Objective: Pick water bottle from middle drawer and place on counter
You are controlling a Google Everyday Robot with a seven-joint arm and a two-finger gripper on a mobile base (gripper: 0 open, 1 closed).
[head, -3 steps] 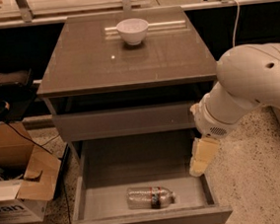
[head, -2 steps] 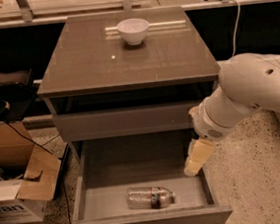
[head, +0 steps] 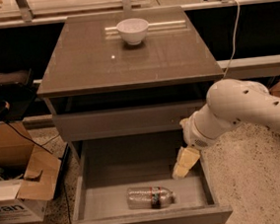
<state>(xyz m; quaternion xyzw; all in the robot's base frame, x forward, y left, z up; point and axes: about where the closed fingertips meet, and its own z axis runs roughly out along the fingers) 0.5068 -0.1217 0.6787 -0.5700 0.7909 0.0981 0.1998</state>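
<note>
Gripper [head: 185,162] hangs inside the open mid drawer [head: 110,161], on its right side near the right wall. It's tilted, tip pointing down & toward pic left. Can't tell if it's released or clenched. Nothing seen in its grasp, and it's apart from the bottle.

Bottle [head: 150,196] lies below & left of gripper in the pic, near but not touching. It's on its side on the drawer floor, long axis parallel to the drawer front and just behind it. The dark label band sits toward the end nearer the gripper; rest of the body is clear.

The white arm [head: 239,109] comes in from pic right. Its round elbow is above & right of gripper, and the wrist crosses the right end of the shut upper drawer front [head: 121,121], which sits directly above the gripper.

Counter [head: 125,66] is well above gripper, glossy w/ a small light glint. Bowl [head: 132,30] stands upright at the counter's far edge, about centred, far up & left of gripper.

Cardboard box [head: 19,195], flaps open, is on the floor [head: 256,187] far left of gripper, beside the cabinet's left side. A thin cable [head: 232,40] runs down behind the counter, up & right of gripper. The speckled floor shows right of & below the arm.
</note>
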